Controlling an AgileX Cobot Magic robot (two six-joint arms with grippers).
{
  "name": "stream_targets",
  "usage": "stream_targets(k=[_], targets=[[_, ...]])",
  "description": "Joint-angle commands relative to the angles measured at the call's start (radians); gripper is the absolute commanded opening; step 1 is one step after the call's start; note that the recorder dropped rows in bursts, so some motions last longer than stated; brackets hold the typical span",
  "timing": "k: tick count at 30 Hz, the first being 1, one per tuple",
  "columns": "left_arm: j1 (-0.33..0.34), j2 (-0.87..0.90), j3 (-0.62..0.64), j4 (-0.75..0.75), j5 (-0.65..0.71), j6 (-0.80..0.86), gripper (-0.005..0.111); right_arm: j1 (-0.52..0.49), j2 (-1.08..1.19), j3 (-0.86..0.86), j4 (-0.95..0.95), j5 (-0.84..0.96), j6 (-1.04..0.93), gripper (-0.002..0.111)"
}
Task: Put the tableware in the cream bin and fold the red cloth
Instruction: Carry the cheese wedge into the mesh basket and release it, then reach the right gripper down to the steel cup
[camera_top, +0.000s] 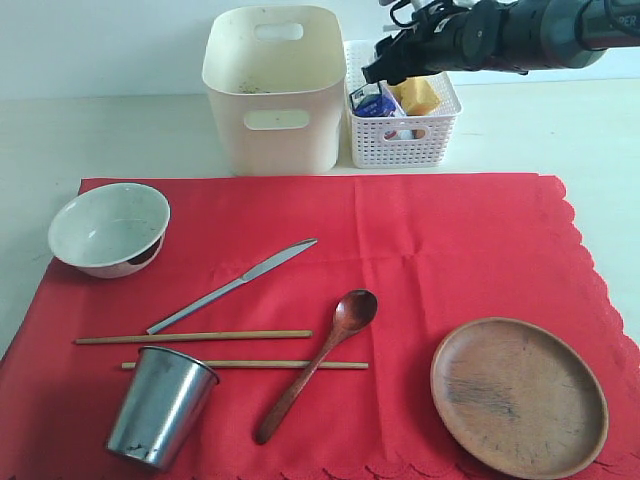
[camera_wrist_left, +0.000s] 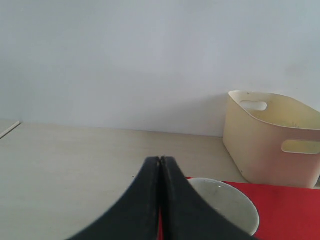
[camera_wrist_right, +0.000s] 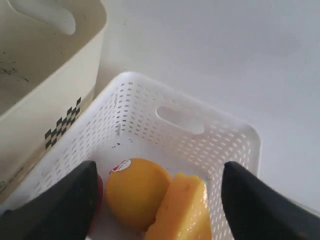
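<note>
1. Left gripper (camera_wrist_left: 160, 161): fingers pressed together, nothing between them. It is out of the exterior view. Its wrist view shows it over the bare table (camera_wrist_left: 60, 165), just short of the bowl (camera_wrist_left: 226, 200).
2. Pale green-white bowl (camera_top: 105, 228): mouth up, on the far left corner of the red cloth (camera_top: 450, 250).
3. Steel cup (camera_top: 160, 407): lying on its side at the near left of the cloth, covering part of the nearer chopstick's left end.
4. Two wooden chopsticks (camera_top: 192, 337): lying roughly parallel across the cloth, a small gap between them.
5. Silver table knife (camera_top: 232, 286): lying diagonally, handle end near the farther chopstick, blade tip pointing toward the far right.
6. Dark wooden spoon (camera_top: 318, 362): bowl of the spoon up and to the right, handle crossing the nearer chopstick.
7. Cream bin (camera_top: 230, 120): on the table just behind the cloth's far edge. No tableware shows in the part of the inside that is visible.
8. White lattice basket (camera_top: 405, 140): beside the bin on its right. It holds a lemon (camera_wrist_right: 135, 192), a cheese wedge (camera_wrist_right: 182, 210) and a milk carton (camera_top: 372, 100).
9. Right gripper (camera_wrist_right: 159, 167): fingers spread wide and holding nothing, above the basket over the lemon and cheese.
10. Round brown wooden plate (camera_top: 518, 397): flat on the near right of the cloth, well apart from the spoon.
11. Red cloth: spread flat and unfolded under all the tableware, scalloped edges visible at the right and near sides.
</note>
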Motion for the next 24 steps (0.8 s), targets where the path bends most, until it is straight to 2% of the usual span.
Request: stream_targets(k=[1, 15, 17, 24], targets=[[0.000, -0.005, 0.001, -0.003, -0.001, -0.002, 0.003, -0.007, -0.006, -0.007, -0.001, 0.033, 0.059, 0.068], [0.000, -0.005, 0.001, -0.003, -0.001, -0.002, 0.003, -0.007, -0.156, -0.007, -0.003, 0.333, 0.057, 0.066], [0.000, -0.005, 0.001, -0.003, -0.001, -0.002, 0.003, -0.007, -0.180, -0.007, -0.003, 0.393, 0.057, 0.059], [0.000, -0.005, 0.001, -0.003, -0.001, -0.002, 0.003, -0.005, -0.261, -0.007, 0.002, 0.575, 0.057, 0.018]])
